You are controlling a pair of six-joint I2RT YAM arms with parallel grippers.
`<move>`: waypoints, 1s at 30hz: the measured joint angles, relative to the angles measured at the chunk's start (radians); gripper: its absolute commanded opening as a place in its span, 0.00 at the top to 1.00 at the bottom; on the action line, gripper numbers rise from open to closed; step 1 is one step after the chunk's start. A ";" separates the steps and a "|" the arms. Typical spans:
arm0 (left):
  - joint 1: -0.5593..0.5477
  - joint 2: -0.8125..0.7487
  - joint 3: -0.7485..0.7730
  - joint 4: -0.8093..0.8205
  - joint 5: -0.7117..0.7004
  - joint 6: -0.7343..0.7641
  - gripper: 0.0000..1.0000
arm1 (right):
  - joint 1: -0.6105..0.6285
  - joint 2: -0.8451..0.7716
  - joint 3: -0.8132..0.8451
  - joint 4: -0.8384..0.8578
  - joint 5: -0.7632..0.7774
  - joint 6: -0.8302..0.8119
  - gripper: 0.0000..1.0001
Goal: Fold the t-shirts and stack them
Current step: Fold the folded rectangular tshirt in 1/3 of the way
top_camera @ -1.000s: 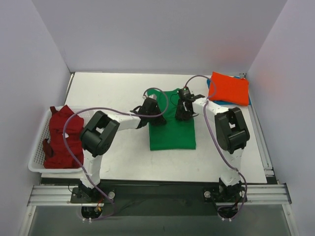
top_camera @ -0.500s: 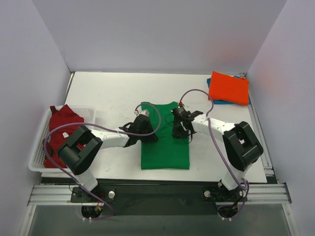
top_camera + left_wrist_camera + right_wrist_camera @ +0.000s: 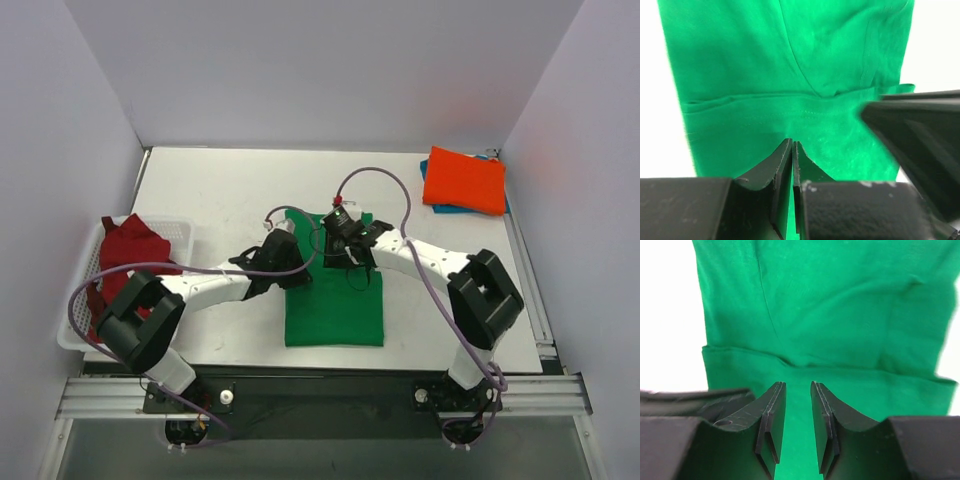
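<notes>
Your green t-shirt [image 3: 335, 310] lies mid-table, its near hem close to the front edge and its side edges straight. Bare table [image 3: 220, 190] lies left, right and beyond it. Both grippers meet over its middle: the left gripper [image 3: 295, 263] has its fingers nearly together above the green cloth. The right gripper [image 3: 337, 246] stands narrowly parted with green filling the gap (a fold line crosses the cloth just ahead of each). The two wrists sit just beside each other, cables looping above. The orange-red t-shirt [image 3: 464, 180] rests folded on the blue t-shirt [image 3: 441, 207] at the far right corner. Dark red t-shirts [image 3: 125, 255] fill the white basket [image 3: 185, 228] at the left edge. Pale walls [image 3: 320, 70] enclose three sides
</notes>
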 measured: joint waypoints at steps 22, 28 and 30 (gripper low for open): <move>0.110 -0.321 -0.134 -0.132 0.022 0.070 0.75 | 0.017 0.139 0.088 -0.017 -0.023 0.029 0.71; 0.092 -0.394 -0.184 -0.157 0.075 0.087 0.75 | 0.013 -0.151 -0.028 -0.026 -0.029 0.037 0.71; 0.062 -0.414 -0.202 -0.163 0.084 0.085 0.75 | 0.014 -0.257 -0.115 -0.024 -0.034 0.042 0.71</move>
